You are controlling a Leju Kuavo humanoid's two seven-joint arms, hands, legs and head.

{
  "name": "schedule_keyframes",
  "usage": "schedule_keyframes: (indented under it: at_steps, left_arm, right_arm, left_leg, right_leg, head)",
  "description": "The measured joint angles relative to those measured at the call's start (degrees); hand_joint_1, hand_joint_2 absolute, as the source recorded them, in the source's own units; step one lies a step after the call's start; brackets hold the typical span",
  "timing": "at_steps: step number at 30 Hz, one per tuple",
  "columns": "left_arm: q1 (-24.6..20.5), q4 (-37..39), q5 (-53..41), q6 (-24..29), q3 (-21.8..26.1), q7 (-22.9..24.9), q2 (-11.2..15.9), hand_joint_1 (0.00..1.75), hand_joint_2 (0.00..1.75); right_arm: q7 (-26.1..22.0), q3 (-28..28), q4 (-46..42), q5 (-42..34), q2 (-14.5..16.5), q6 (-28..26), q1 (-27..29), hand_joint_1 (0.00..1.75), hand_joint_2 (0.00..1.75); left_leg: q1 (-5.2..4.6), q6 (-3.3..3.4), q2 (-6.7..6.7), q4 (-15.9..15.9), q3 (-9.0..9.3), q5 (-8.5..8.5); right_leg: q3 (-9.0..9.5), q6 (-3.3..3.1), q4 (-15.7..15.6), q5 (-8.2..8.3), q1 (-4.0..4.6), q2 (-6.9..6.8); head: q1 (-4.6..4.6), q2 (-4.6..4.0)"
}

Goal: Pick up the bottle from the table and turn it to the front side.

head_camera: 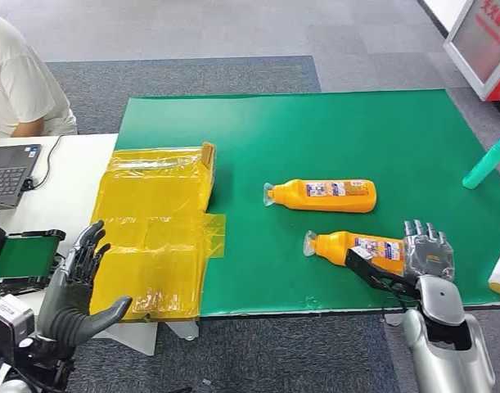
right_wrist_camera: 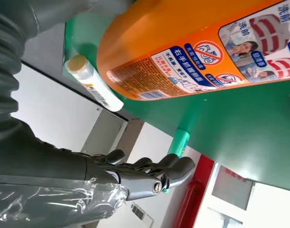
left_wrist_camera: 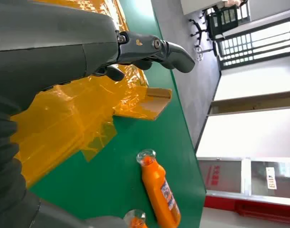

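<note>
Bottle (head_camera: 353,246), orange and lying on its side near the front edge of the green mat (head_camera: 371,139), has its clear cap end pointing toward the robot's left and its label turned up. The right hand (head_camera: 427,252) sits at the bottle's base end, fingers up and apart behind it and the thumb stretched low in front along the mat edge; the bottle lies just beside the palm, and whether they touch I cannot tell. In the right wrist view the bottle's base looms close above the spread fingers (right_wrist_camera: 161,167), with nothing held. A second orange bottle (head_camera: 324,195) lies parallel, farther back on the mat. The left hand (head_camera: 80,282) hovers well apart over the yellow film (head_camera: 155,237) on the counter (head_camera: 68,196), fingers wide and holding nothing. A teal bottle (head_camera: 487,163) lies at the mat's right edge.
</note>
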Motion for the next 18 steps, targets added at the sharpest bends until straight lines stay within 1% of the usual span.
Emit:
schedule_keyframes:
  at_steps: [3,6,8,12,18]
  left_arm:
    - [0.0,0.0,0.6,0.0,-0.5,-0.2,0.5,0.0,1.75]
    - [0.0,0.0,0.8,0.1,-1.3,-0.7,1.4,0.0,1.75]
    - [0.0,0.0,0.8,0.3,-1.9,-0.9,2.0,0.0,1.75]
    - [0.0,0.0,0.8,0.9,-2.6,-1.0,2.8,0.0,1.75]
    - [0.1,0.0,1.2,1.1,-3.3,-1.1,3.6,0.0,1.75]
  right_arm:
    - [-0.8,0.9,1.5,0.0,-1.1,0.0,-0.7,0.0,1.75]
    - [-2.6,2.0,4.5,0.0,-2.9,-0.1,-2.1,0.0,1.75]
    - [-3.7,2.2,6.6,0.0,-3.6,-0.2,-3.2,0.0,1.75]
    - [-5.1,2.2,9.9,0.0,-4.2,-0.2,-4.9,0.0,1.75]
    - [-7.3,1.7,12.8,0.0,-4.3,0.6,-6.6,0.0,1.75]
  left_leg:
    - [0.0,0.0,0.0,0.0,0.0,0.0]
    - [0.0,0.01,0.0,0.0,0.0,0.01]
    - [0.0,0.01,0.0,0.0,0.0,0.01]
    - [0.0,0.01,0.0,0.0,0.01,0.02]
    - [0.0,0.01,0.0,0.0,0.0,0.02]
  right_leg:
    - [0.0,0.0,0.0,0.01,0.0,0.0]
    - [0.01,0.01,0.0,0.02,0.0,0.0]
    - [0.0,0.02,0.0,0.02,-0.01,0.0]
    - [-0.01,0.02,0.0,0.02,0.0,0.0]
    - [-0.01,0.02,0.0,0.02,0.0,0.0]
  head:
    - [0.0,-0.01]
    - [-0.01,0.0]
    - [-0.01,-0.01]
    - [-0.01,0.0]
    - [0.0,-0.02]
